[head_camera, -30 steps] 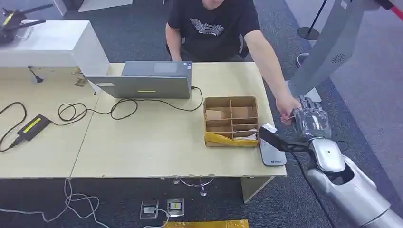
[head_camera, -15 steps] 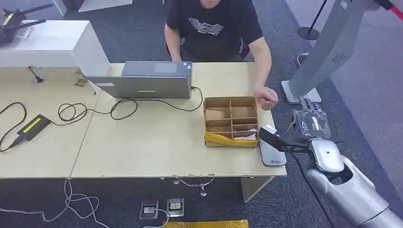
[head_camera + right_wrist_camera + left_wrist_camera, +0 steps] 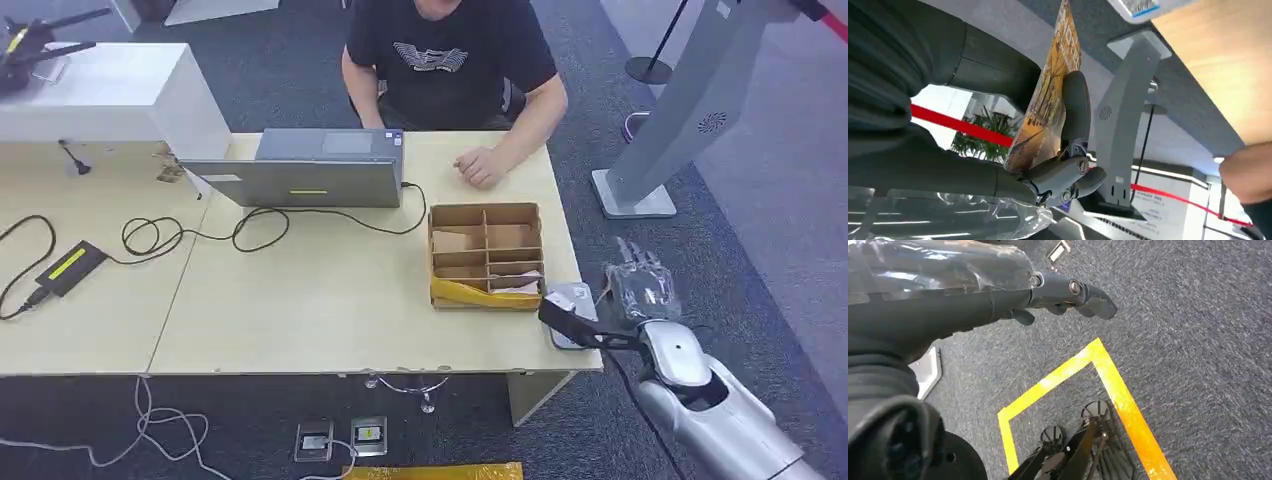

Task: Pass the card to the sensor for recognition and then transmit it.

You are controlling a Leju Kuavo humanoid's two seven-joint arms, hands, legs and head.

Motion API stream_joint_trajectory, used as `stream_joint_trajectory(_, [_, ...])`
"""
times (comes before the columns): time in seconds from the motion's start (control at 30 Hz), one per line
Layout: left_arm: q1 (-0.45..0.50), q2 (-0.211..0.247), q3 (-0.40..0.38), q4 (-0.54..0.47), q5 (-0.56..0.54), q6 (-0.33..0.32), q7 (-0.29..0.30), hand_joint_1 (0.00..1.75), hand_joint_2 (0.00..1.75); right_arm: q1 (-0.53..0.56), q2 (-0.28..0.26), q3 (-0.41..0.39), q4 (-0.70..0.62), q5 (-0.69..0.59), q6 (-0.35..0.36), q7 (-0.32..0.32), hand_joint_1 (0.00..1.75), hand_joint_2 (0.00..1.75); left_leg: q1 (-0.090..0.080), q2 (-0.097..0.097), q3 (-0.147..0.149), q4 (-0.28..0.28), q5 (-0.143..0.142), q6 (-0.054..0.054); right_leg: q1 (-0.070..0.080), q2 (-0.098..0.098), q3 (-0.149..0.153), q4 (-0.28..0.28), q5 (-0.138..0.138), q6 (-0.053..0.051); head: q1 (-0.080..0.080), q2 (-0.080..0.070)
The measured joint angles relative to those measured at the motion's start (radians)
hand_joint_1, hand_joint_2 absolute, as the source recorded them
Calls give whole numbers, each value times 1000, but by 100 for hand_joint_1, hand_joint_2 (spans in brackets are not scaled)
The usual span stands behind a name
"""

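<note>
My right hand [image 3: 640,288], wrapped in clear plastic, hovers just off the table's right edge, beside the grey-white card sensor [image 3: 566,298] that lies flat on the table corner. In the right wrist view the thumb and fingers [image 3: 1074,107] pinch a card [image 3: 1045,107] printed with an orange picture, held on edge. The sensor's corner [image 3: 1143,5] and the table top [image 3: 1228,70] lie beyond the card. My left hand [image 3: 1058,292] hangs over grey carpet with its fingers stretched out and nothing in them.
A person sits behind the table with a hand [image 3: 480,166] resting near the laptop [image 3: 300,180]. A compartmented cardboard box [image 3: 486,255] stands left of the sensor. A grey stand [image 3: 690,110] rises to the right. Cables [image 3: 200,235] cross the table's left half.
The person's hand left my right hand and drew back to the table by the laptop. My right hand, still holding the card, dropped lower and nearer to me, beside the sensor.
</note>
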Motion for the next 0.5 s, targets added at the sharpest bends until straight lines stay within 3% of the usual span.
stream_joint_trajectory(0.5, [0, 0, 0, 0, -2, 1, 3, 0, 0, -12, 25, 56, 57, -57, -31, -39, 175, 175, 0, 0, 0, 0, 0, 0, 0, 0, 0, 0, 0, 0, 0, 0])
